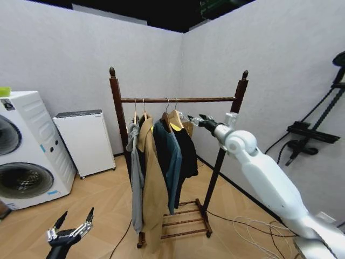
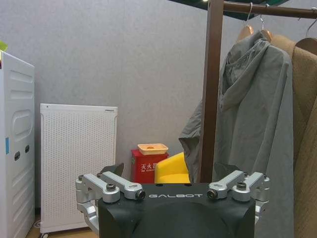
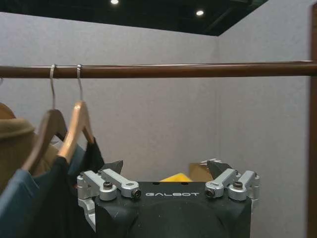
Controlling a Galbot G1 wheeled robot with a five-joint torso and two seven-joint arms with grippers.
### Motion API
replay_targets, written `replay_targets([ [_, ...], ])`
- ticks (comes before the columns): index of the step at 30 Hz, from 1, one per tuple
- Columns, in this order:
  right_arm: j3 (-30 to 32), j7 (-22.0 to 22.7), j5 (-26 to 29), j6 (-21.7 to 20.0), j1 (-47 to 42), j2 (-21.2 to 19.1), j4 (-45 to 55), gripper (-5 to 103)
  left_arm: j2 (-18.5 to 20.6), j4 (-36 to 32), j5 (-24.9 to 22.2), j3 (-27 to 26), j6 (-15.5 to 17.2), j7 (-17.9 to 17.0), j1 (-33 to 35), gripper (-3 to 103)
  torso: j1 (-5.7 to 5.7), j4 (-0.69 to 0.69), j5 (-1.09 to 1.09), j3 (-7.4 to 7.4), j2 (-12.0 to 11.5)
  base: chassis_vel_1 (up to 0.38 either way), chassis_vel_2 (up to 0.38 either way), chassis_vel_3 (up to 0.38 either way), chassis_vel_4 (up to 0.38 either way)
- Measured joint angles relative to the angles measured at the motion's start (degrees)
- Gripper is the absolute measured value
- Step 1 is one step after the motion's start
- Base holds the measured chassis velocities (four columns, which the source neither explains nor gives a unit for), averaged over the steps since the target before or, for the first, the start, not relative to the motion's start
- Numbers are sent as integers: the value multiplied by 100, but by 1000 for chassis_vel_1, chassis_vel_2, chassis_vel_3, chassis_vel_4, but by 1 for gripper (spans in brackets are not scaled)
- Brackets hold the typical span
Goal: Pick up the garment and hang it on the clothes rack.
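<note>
Grey-walled corner room with pale wood floor; the clothes rack (image 1: 178, 100) stands near the corner, its rail running level between two knob-topped posts. The stretch of rail from the last hanger to the post on the robot's right is bare, and open floor lies on both sides of the low slatted shelf. The garment (image 1: 187, 151) hangs on the rail as the last item toward the right, its long axis vertical, its wooden hanger (image 1: 176, 117) hooked over the rail. The right gripper (image 1: 195, 120) is raised just beside that hanger, below the rail, its fingers spread apart and holding nothing.

The right wrist view has the rail (image 3: 198, 70) running straight across it and shows the black cloth (image 3: 86, 163) close to the gripper's fingers (image 3: 116, 178). The left gripper (image 1: 71, 226) is held high above the floor, well apart from the rack, fingers apart and empty. The left wrist view shows a grey hooded coat (image 2: 257, 129) beside the rack's left post (image 2: 212, 89), and a white perforated cabinet (image 2: 77, 163) against the wall.
</note>
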Motion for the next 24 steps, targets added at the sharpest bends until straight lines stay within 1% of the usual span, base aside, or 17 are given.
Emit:
replay_targets([
  [1,383,-81,-215,85,-457,-2,126,97,0,0,0,0,0,-1,0,100,0,-1,-2,0,1,0,0,0,0],
  [2,740,-176,-452,194,-946,35,242,99,0,0,0,0,0,0,0,100,0,1,-6,-1,1,0,0,0,0],
  [3,740,-176,-452,194,-946,35,242,99,0,0,0,0,0,0,0,100,0,1,-6,-1,1,0,0,0,0],
  [5,1269,-288,-844,367,-1768,158,373,100,0,0,0,0,0,-1,0,100,0,1,0,0,0,0,0,0,0],
  [6,1269,-288,-844,367,-1768,158,373,100,0,0,0,0,0,-1,0,100,0,1,0,0,0,0,0,0,0],
  [8,1662,-336,-1073,520,-2377,255,460,100,0,0,0,0,0,0,-1,100,-1,0,-3,-1,1,0,0,0,0],
  [9,1662,-336,-1073,520,-2377,255,460,100,0,0,0,0,0,0,-1,100,-1,0,-3,-1,1,0,0,0,0],
  [12,2044,-373,-1206,639,-2830,345,545,100,0,0,0,0,0,0,0,100,-1,2,-5,-1,1,0,0,0,0],
  [13,2044,-373,-1206,639,-2830,345,545,100,0,0,0,0,0,0,0,100,-1,2,-5,-1,1,0,0,0,0],
  [14,2228,-420,-1360,747,-3076,420,566,100,0,0,0,0,0,0,0,100,0,2,-5,0,1,0,0,0,0],
  [18,2334,-477,-1625,929,-3357,533,594,100,0,0,0,0,0,0,0,100,0,2,-5,0,1,0,0,0,0],
  [24,2435,-477,-1735,1002,-3540,648,659,100,0,0,0,0,0,-1,0,100,0,3,-5,0,1,0,0,0,0],
])
